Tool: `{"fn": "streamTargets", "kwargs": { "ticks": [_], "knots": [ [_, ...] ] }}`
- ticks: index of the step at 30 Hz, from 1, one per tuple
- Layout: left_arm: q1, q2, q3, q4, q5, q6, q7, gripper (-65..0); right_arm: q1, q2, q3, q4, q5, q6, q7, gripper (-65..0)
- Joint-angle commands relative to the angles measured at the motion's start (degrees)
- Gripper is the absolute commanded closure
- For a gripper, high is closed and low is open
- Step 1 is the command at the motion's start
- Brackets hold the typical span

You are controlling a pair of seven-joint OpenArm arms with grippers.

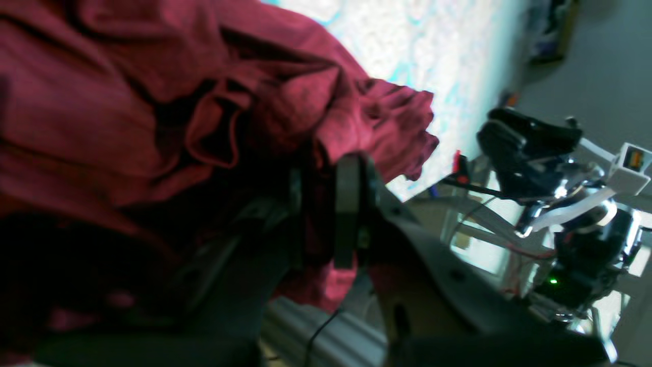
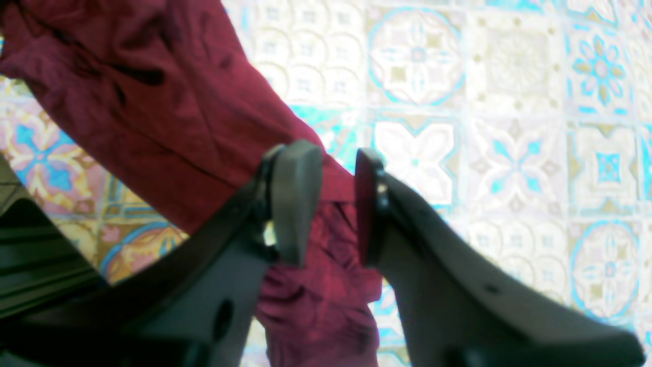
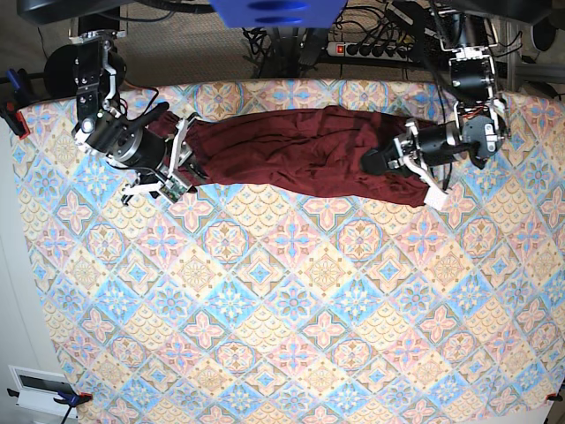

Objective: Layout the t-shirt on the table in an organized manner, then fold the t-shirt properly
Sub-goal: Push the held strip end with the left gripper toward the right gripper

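A robotics lab or workshop: a power strip and tangled cables at eight o'clock beside the patterned table, with clamps at ten o'clock gripping its cloth

- Left gripper: jaws nearly together, pinching a fold of the t-shirt; arm reaching inward along the far side.
- Right gripper: jaws partly apart, empty above the cloth; arm bending inward, wrist tilting low.
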Motion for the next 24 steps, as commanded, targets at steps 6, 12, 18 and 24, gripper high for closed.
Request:
{"fn": "streamTargets", "kwargs": {
  "ticks": [6, 12, 18, 24],
  "knots": [
    [-2.9, 4.0, -0.1, -3.9, 4.0, 0.0, -0.2, -0.6, 0.6, 0.5, 0.3, 0.9, 0.7, 0.1, 1.1, -15.4],
    [-2.9, 3.8, -0.2, -4.2, 0.9, 0.0, -0.1, -9.8, 0.6, 0.5, 0.3, 0.9, 0.7, 0.1, 1.1, -15.4],
    [-1.5, -3.4, -0.6, -4.2, -18.8, 0.0, 0.5, -25.3, 0.3, 0.5, 3.0, 0.9, 0.7, 0.1, 1.1, -15.4],
    [-1.3, -7.0, -7.5, -5.1, -18.8, 0.0, 0.4, -26.2, 0.3, 0.5, 3.0, 1.0, 0.7, 0.1, 1.1, -15.4]
  ]
}}
